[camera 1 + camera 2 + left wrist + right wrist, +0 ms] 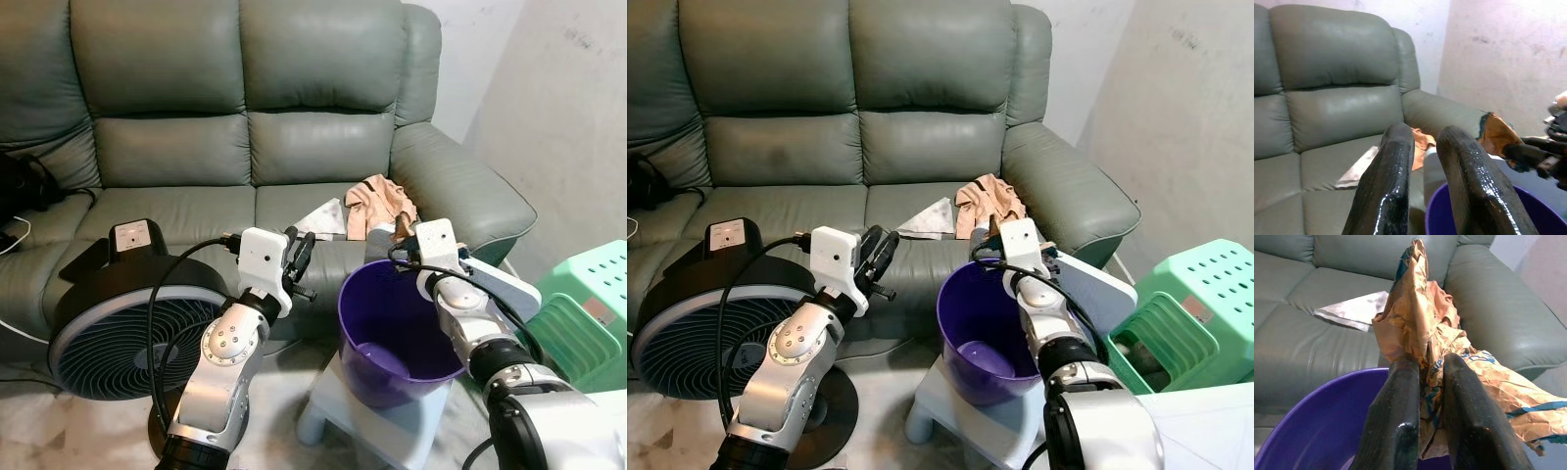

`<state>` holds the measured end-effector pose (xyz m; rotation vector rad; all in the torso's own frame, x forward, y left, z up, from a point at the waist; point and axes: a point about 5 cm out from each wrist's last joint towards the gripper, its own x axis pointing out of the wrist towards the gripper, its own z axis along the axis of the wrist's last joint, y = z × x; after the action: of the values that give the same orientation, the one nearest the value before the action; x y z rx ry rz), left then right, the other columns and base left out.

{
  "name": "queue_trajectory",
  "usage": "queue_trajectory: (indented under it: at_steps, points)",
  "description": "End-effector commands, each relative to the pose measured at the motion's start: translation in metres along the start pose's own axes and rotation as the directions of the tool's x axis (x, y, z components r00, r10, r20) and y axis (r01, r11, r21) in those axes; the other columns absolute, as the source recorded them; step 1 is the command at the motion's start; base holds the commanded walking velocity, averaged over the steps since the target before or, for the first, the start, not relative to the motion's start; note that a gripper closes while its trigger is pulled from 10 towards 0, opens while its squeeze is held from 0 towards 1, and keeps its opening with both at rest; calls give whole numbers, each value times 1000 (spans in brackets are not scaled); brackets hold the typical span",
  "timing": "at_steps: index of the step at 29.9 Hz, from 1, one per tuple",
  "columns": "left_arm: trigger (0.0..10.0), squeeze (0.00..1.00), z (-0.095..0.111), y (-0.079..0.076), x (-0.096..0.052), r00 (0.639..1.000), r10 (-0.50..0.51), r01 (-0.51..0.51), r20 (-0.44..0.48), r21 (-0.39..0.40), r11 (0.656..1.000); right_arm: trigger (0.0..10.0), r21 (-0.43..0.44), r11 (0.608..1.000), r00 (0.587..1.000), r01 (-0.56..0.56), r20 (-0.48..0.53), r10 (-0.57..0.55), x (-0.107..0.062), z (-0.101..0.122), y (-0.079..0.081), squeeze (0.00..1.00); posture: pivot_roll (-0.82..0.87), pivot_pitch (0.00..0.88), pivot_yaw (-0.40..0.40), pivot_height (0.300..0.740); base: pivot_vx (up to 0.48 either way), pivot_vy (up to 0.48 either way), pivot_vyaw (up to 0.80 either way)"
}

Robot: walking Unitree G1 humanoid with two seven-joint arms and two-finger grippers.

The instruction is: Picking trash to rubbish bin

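Head views: the purple bin is seen on a small white stool before the grey sofa. The right pincer is held at the bin's far rim.

Left wrist view: the left pincer is held slightly parted, nothing between its fingers.

Right wrist view: crumpled brown paper trash is gripped above the bin rim.

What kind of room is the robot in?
Probably a living room in a home. There is a big grey-green sofa, a black floor fan beside it, and a purple bucket on a small stool.
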<state>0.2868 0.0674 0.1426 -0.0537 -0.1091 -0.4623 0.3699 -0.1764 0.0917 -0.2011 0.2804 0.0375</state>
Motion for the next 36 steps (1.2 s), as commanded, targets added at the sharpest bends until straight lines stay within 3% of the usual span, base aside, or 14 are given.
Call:
queue_trajectory:
  at_steps: [1, 10, 13, 17, 22, 25, 32, 34, 36]
  points:
    - [10000, 0, 0, -7, -2, 999, -39, 39, -7, -9, 999, 10000, 40, 999, 1000, 21, 3, -22, 0, 1, -8, 1000, 222, 21, -91, 715, 0, 0, 0]
    - [10000, 0, -9, -19, -5, 991, -120, 119, -54, -18, 993, 10000, 27, 997, 998, 67, 3, -67, 0, 2, -17, 1000, 216, 22, -82, 715, 0, 0, 0]
    - [10000, 0, -22, -33, -12, 978, -177, 177, -113, -12, 984, 10000, 38, 997, 997, 71, 18, -72, 0, 4, -21, 1000, 205, 24, -74, 715, 0, 0, 0]
    - [10000, 0, -24, -42, -15, 967, -219, 217, -129, -30, 976, 10000, 25, 997, 997, 69, 25, -70, -1, 5, -23, 1000, 201, 28, -73, 715, 0, 0, 0]
    - [10000, 0, -24, -41, -16, 968, -216, 214, -128, -26, 976, 10000, 21, 998, 998, 59, 32, -60, -1, 5, -24, 1000, 200, 31, -73, 715, 0, 0, 0]
    - [10000, 0, -22, -34, -14, 974, -188, 188, -126, -11, 982, 10000, 23, 998, 997, 51, 48, -52, -1, 6, -24, 1000, 200, 31, -73, 715, 0, 0, 0]
    - [10000, 0, -13, -1, -6, 996, -28, 30, -86, 28, 999, 10000, 63, 997, 978, -50, 206, 36, -3, 23, -19, 1000, 205, 28, -80, 715, 0, 0, 0]
    - [10000, 0, -11, 11, -6, 997, 24, -22, -75, 29, 999, 10000, 114, 990, 961, -81, 271, 47, -5, 27, -20, 827, 205, 26, -79, 715, 0, 0, 0]
    - [10000, 0, -10, 19, -7, 996, 54, -51, -72, 45, 998, 10000, 148, 986, 957, -82, 288, 36, -6, 28, -21, 765, 204, 23, -79, 715, 0, 0, 0]
